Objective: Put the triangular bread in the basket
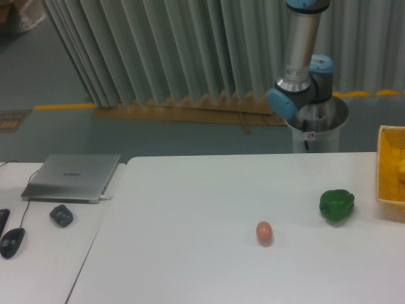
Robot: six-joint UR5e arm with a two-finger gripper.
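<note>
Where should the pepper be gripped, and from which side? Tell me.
Probably from straight above, closing across the middle of its body. The pepper sits low and lumpy on the table, so its rounded flanks are the best hold I can see; no stem can be made out. The basket stands close on its right and the egg is well apart, so nothing blocks the way down.

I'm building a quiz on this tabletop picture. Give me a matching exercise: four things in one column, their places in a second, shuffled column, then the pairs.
Things:
1. green pepper
2. brown egg
3. yellow basket
4. laptop

Places:
A. at the right edge of the picture, partly cut off
B. closed, on the left table
C. on the white table, left of the pepper and nearer the camera
D. on the white table, between the egg and the basket

Pairs: 1-D, 2-C, 3-A, 4-B
</note>
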